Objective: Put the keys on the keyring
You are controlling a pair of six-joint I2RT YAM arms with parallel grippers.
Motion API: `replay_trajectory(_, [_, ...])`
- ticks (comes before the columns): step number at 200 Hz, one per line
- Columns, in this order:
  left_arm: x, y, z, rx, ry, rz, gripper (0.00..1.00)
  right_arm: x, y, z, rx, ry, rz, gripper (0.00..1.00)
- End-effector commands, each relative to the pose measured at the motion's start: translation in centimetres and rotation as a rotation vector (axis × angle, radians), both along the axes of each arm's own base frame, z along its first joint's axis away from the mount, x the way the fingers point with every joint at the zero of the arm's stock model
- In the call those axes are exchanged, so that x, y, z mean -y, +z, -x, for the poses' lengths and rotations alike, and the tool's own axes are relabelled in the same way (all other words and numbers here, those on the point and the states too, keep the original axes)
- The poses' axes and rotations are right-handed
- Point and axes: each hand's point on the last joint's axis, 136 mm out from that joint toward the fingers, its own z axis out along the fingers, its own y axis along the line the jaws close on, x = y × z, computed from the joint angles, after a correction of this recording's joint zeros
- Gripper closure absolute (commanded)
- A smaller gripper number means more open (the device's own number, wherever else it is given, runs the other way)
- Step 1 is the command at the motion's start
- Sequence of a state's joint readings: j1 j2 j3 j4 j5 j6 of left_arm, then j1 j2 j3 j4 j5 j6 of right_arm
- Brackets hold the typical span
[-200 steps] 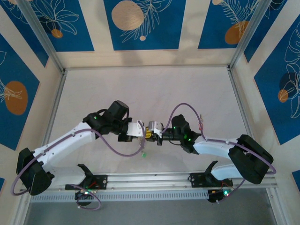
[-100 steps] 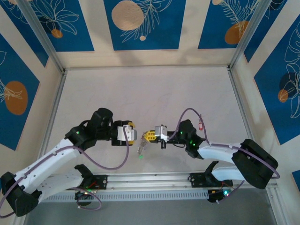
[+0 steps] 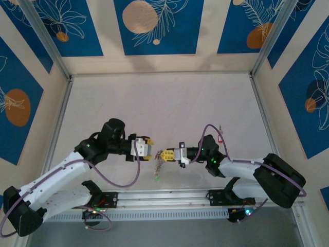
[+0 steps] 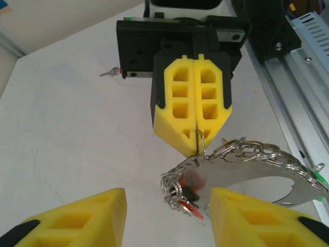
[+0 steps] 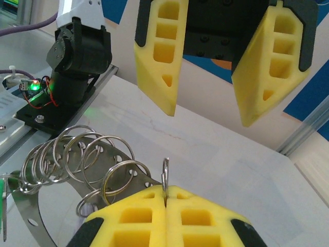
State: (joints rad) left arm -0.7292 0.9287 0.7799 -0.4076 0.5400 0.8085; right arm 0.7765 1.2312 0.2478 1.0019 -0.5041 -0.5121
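**Keyring passing to the right jaws alone**

The keyring is hanging from the right jaws in the overhead view, just ahead of the arm bases. Its bunch of small rings is drooping towards the desk, with a green tag at the bottom. The left jaws are standing partly open just beside it, touching nothing. A second ago both sets of jaws were meeting at the centre, the left ones shut. Half a second ago the left arm was pulling back. So the left side is letting go and the right side is carrying the ring by itself, which I judge is freeing the left arm to fetch a key. A red-tagged key is lying on the desk beside the right arm, well apart from the ring.

In the left wrist view the right jaws are pressing shut on one thin wire loop. The keyring, a flat silvery crescent strung with rings, is dangling below them. A red tag is showing among the rings; whether it is threaded on I cannot tell.

In the right wrist view the closed right jaws are pinching that loop while the rings are fanning out to the left. The left jaws are gaping above with nothing between them.
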Motion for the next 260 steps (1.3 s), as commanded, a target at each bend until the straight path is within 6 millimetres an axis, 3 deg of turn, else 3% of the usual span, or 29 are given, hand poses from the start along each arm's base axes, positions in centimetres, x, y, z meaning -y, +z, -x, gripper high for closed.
replay_trajectory(1, [0.4, 0.3, 1.2, 0.019, -0.096, 0.028, 0.56, 0.0, 2.5, 0.4, 0.111, 0.034, -0.062, 1.0])
replay_trajectory(39, [0.8, 0.0, 0.9, 0.019, -0.099, 0.024, 0.57, 0.0, 3.2, -0.2, 0.09, 0.002, -0.065, 1.0])
replay_trajectory(61, [1.4, 0.7, -0.4, 0.002, -0.033, 0.061, 0.53, 0.5, 3.8, -2.9, 0.002, -0.138, -0.067, 1.0])
replay_trajectory(83, [2.5, 2.3, -1.3, -0.06, 0.016, 0.152, 0.5, 1.4, 3.8, -4.3, 0.0, -0.223, -0.064, 1.0])
replay_trajectory(123, [3.6, 4.0, -4.4, -0.125, 0.179, 0.312, 0.48, 4.5, 4.8, -8.5, -0.034, -0.417, -0.119, 1.0])
replay_trajectory(184, [6.5, 3.0, -6.3, -0.135, 0.2, 0.35, 0.5, 11.5, 9.0, -14.5, -0.026, -0.748, -0.267, 1.0])
replay_trajectory(219, [9.8, 2.3, -6.9, -0.137, 0.149, 0.39, 0.49, 19.1, 12.0, -18.3, -0.068, -1.023, -0.419, 1.0])
replay_trajectory(238, [12.0, 2.1, -7.4, -0.177, 0.126, 0.404, 0.48, 23.1, 12.6, -19.7, -0.103, -1.152, -0.47, 1.0])
replay_trajectory(260, [15.2, 0.3, -7.6, -0.233, 0.118, 0.331, 0.49, 27.4, 13.2, -20.6, -0.142, -1.267, -0.547, 1.0])
